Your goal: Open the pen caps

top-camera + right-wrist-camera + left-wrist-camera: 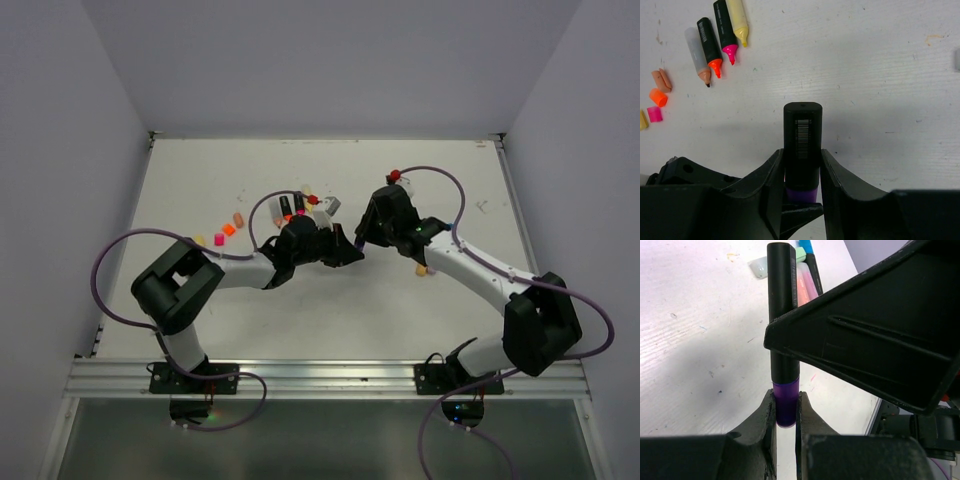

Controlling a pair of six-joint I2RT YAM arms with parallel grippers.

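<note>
White desk (330, 310), scuffed and ink-marked, under pale walls. Both arms bow outward at the elbows and swing inward, wrists meeting nose to nose over mid-desk. Left end effector (786, 407) is pinched tight on the purple cap (786, 401), pads on either side of it. Right end effector (802, 165) is clamped narrow around the black barrel (802, 135) of the same highlighter. The pen thus spans the two, apparently lifted off the desk. Cap is seated on the barrel, no gap visible. Split grip reads as set-up for a straight pull apart, one side anchoring the body, the other taking the cap. At the far left lie the loose caps (658, 97) in orange, pink and peach, with uncapped highlighters (707, 42) near them, so several pens look done.
</note>
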